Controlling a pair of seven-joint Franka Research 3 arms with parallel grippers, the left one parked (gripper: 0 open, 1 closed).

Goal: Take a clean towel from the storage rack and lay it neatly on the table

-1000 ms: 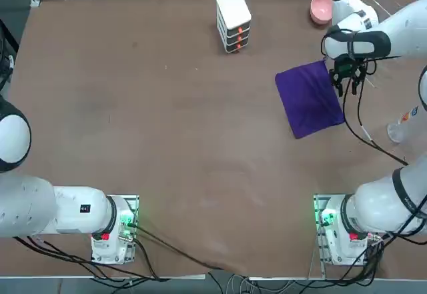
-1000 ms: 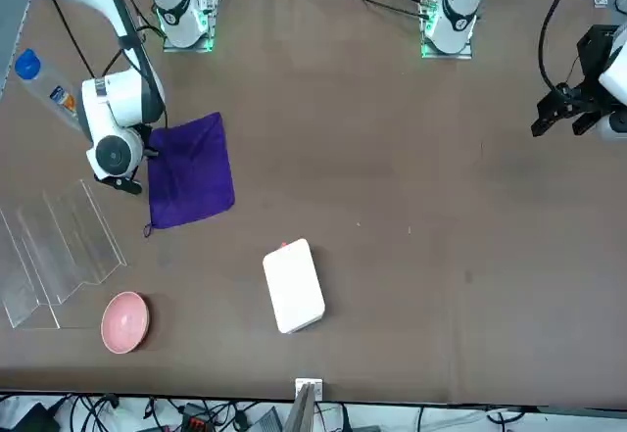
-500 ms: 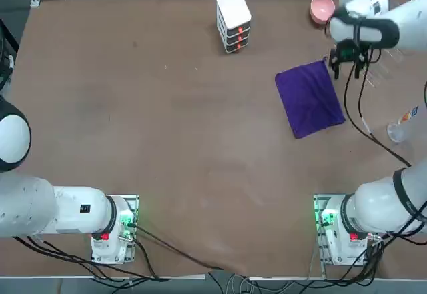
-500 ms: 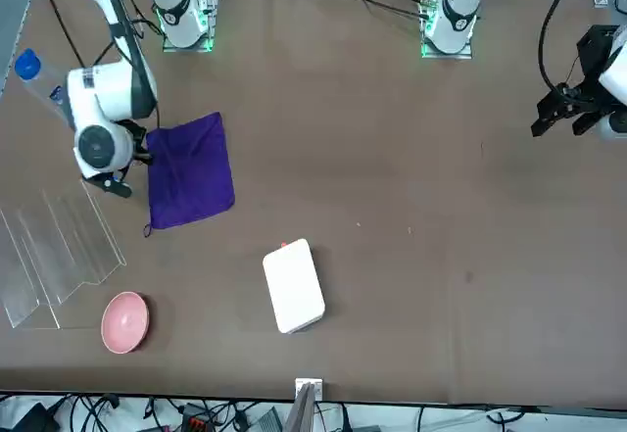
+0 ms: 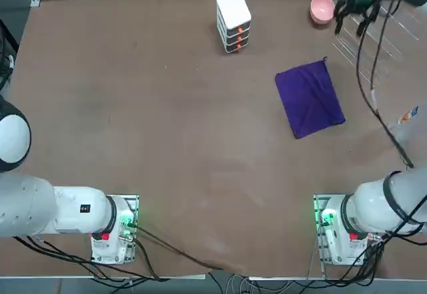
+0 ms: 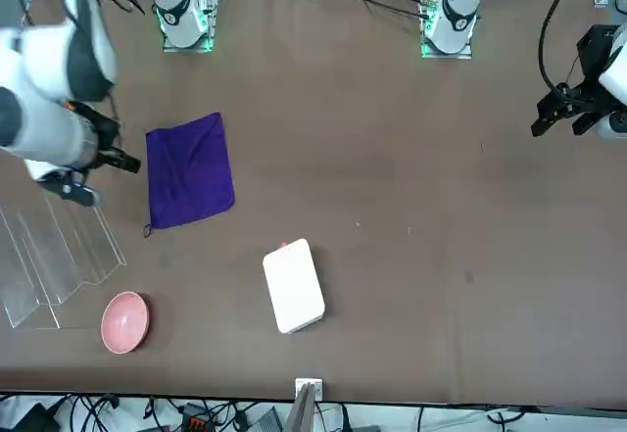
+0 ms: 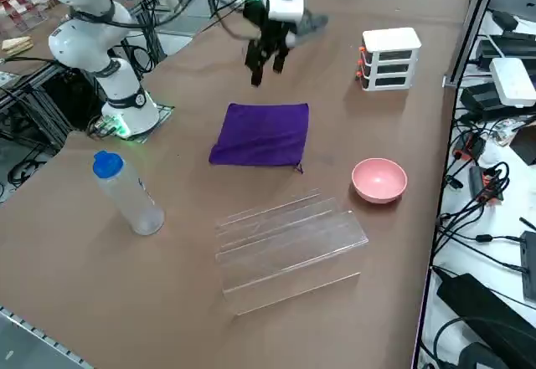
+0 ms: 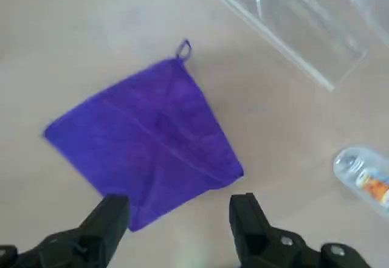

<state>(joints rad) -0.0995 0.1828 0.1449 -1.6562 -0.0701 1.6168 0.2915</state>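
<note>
The deep purple towel (image 5: 310,99) (image 6: 189,169) (image 7: 261,134) lies spread flat on the brown table (image 5: 167,121), its hang loop pointing to the far side. My right gripper (image 5: 353,15) (image 6: 101,179) (image 7: 266,68) hangs high above the table, beside the towel's rack-side edge and clear of it. It is open, with nothing between its fingers. In the wrist view the towel (image 8: 146,140) sits well below the open gripper (image 8: 176,219). The see-through storage rack (image 5: 387,37) (image 6: 54,246) (image 7: 285,239) (image 8: 298,19) stands empty at the table's right edge.
A pink bowl (image 5: 321,7) (image 7: 379,178) sits at the far side next to the rack. A white stacked box (image 5: 233,19) (image 6: 294,285) stands at the far middle. A blue-capped bottle (image 7: 127,192) (image 8: 361,180) stands at the right edge, on the near side of the rack.
My right gripper has let go of the towel and risen, drifting toward the far right corner. The towel has stayed flat in the same spot.
</note>
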